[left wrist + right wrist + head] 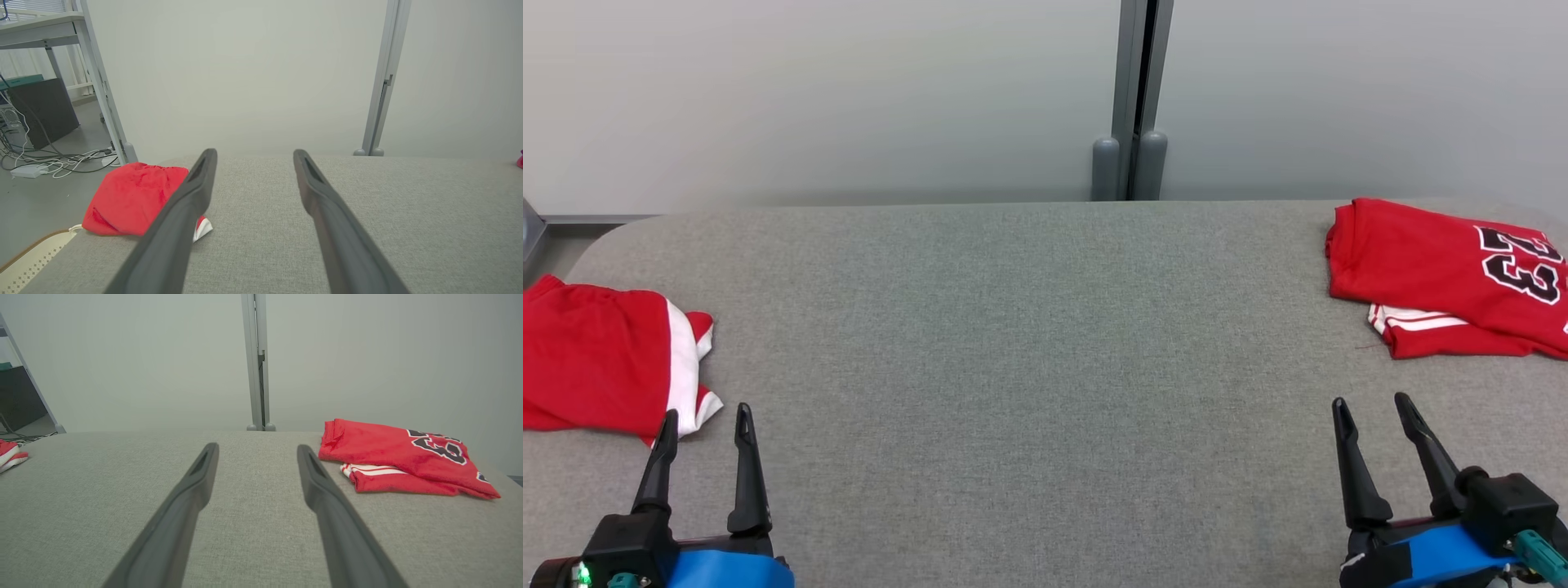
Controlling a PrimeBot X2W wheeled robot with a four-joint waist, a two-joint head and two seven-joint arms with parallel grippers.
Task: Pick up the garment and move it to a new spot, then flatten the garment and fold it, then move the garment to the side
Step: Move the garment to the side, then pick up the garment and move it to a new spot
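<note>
target: crumpled red fabric garment with white trim [596, 359], at 9 o'clock on the grey cloth-covered surface [1029, 327]. Part of it runs off the head view's left edge. Nothing holds it.
other pile: folded red jersey with black-and-white numerals [1429, 261] at 2 o'clock, lying on a folded red piece with white stripes [1421, 320]. Looks finished to me, so leave it.
left gripper [707, 415]: at 7 o'clock, jaws spread wide and empty. The garment's white corner sits at its 11 o'clock, in view beside one fingertip. They do not touch; the jaws are well above it.
right gripper [1371, 402]: at 5 o'clock, jaws spread wide and empty. The folded pile is at its 1 o'clock, apart from it.
step: the pick is not yet begun. My guess for the new spot is mid-surface, between the two piles.
handling: light, limp cloth with no stiffness. It will likely sag and bunch once lifted. Not fragile. Cloth on cloth probably drags and wrinkles, so lift it rather than slide it.
grip: pinch the white-trimmed corner at the garment's 4 o'clock, nearest the left jaws. For flattening, take two spread points along one edge, one per arm.
risk: a deep pinch may catch several layers, and then the garment may not open out.
</note>
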